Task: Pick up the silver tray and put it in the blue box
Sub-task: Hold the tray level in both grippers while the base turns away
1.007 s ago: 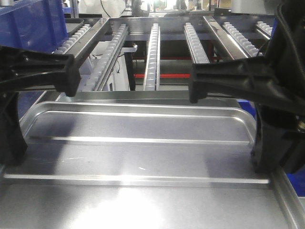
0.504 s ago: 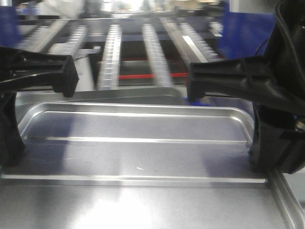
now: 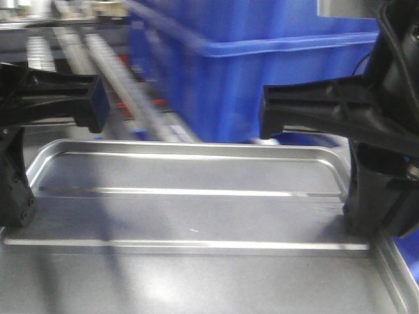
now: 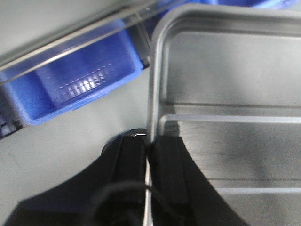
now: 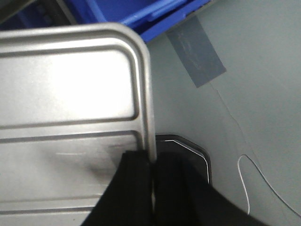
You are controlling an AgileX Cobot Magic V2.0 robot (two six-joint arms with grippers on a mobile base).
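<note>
The silver tray point(image 3: 190, 209) is held level in the air and fills the lower front view, its two ridges running across. My left gripper point(image 3: 16, 203) is shut on its left rim and my right gripper point(image 3: 363, 216) is shut on its right rim. In the left wrist view the fingers point(image 4: 134, 155) pinch the tray's rim point(image 4: 155, 84). In the right wrist view my gripper point(image 5: 153, 162) clamps the tray's rim point(image 5: 146, 94). The blue box point(image 3: 275, 72) stands close behind the tray's far edge, to the right; its corner shows in the right wrist view point(image 5: 131, 12).
Blurred roller rails point(image 3: 98, 52) run at the back left. A smaller blue bin point(image 4: 75, 84) sits below a metal rail left of the tray. Grey floor lies below, with a tape patch point(image 5: 195, 56) and a thin white wire point(image 5: 249, 174).
The background has swept left: the roller rails have slid to the far left and the blue box now fills the view ahead. The tray stays clamped between both grippers.
</note>
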